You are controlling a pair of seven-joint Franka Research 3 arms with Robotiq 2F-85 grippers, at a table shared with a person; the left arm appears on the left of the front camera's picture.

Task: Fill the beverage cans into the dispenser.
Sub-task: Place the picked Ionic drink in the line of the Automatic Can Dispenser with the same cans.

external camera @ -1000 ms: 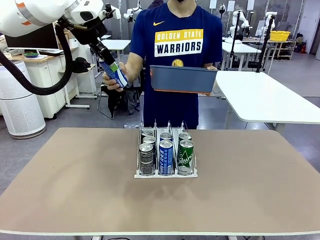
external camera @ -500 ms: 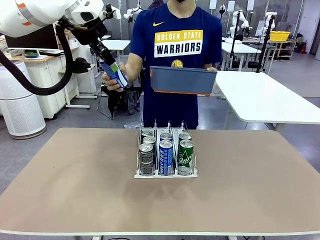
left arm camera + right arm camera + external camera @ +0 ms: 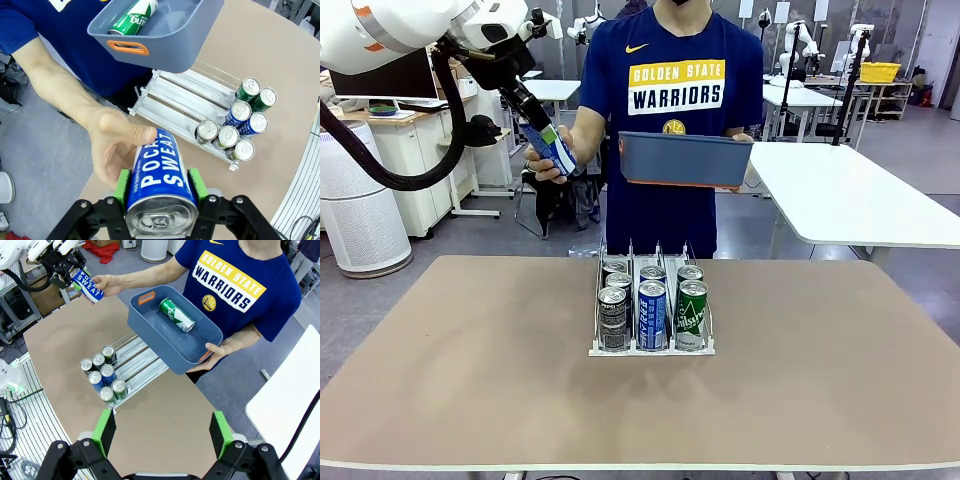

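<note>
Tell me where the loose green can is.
In the right wrist view, the green can lies on its side in the blue-grey tub the person holds beyond the table's far edge.

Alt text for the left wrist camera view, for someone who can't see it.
The left gripper is shut on a blue can that a person's hand also holds. Beyond, the person's tub holds a green can, and seven cans stand in the dispenser on the table.

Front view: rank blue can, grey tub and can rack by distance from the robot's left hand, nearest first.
1. The blue can: gripped in the left hand at upper left; the person's hand is also on it.
2. The grey tub: to the right, held up by the person at similar height.
3. The rack: lower, on the table's middle.
</note>
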